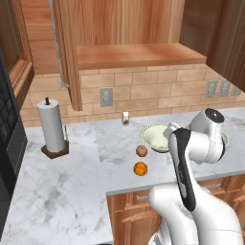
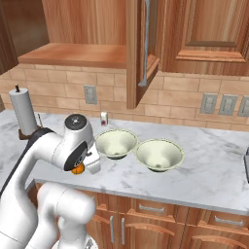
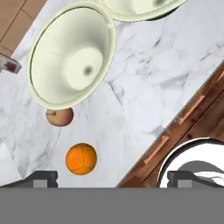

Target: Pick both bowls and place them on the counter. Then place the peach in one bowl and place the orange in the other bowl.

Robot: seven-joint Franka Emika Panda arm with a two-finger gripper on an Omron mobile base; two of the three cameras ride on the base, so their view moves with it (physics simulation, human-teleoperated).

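Observation:
Two cream-white bowls stand side by side on the marble counter (image 2: 214,170): one bowl (image 2: 115,143) on the left, the other bowl (image 2: 159,154) to its right. In the hand view the nearer bowl (image 3: 72,54) is seen from above, and the peach (image 3: 60,117) lies just below its rim. The orange (image 3: 81,159) rests a little closer to the left fingertip (image 3: 41,178). My gripper (image 3: 113,178) hovers open over the counter's front edge with nothing between its fingers. From the left base view I see the peach (image 1: 141,150) and the orange (image 1: 140,168) in front of one bowl (image 1: 155,136).
A paper towel roll (image 1: 51,125) stands at the back left. A small white bottle (image 1: 125,118) sits by the wall behind the bowls. An open cabinet door (image 1: 67,52) hangs above the counter. A dark appliance (image 1: 9,139) borders the left side.

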